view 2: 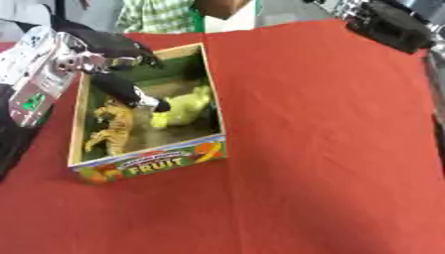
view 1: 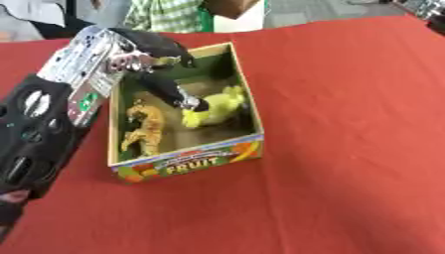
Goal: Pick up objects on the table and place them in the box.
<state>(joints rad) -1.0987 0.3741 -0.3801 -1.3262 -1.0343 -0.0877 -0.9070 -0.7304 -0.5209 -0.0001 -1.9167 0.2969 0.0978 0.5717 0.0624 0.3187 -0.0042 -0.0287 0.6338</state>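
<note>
A cardboard box (view 1: 248, 116) with "FRUIT" printed on its front wall stands on the red cloth, left of centre. Inside it an orange tiger toy (view 1: 146, 128) lies along the left wall, and a yellow toy (view 1: 215, 108) lies to its right. My left hand (view 1: 152, 49) hangs over the box's far left corner with its fingers spread apart. One long black finger (view 1: 170, 87) reaches down into the box, and its tip hovers above the yellow toy's left end. Nothing is pinched between the fingers. My right hand (view 2: 389, 22) shows as a dark shape at the upper right corner of the right eye view.
The red cloth (view 1: 347, 149) spreads bare to the right of the box and in front of it. My left forearm (view 1: 39, 129) lies along the left edge. A person in a checked shirt (view 1: 165, 14) stands behind the table's far edge.
</note>
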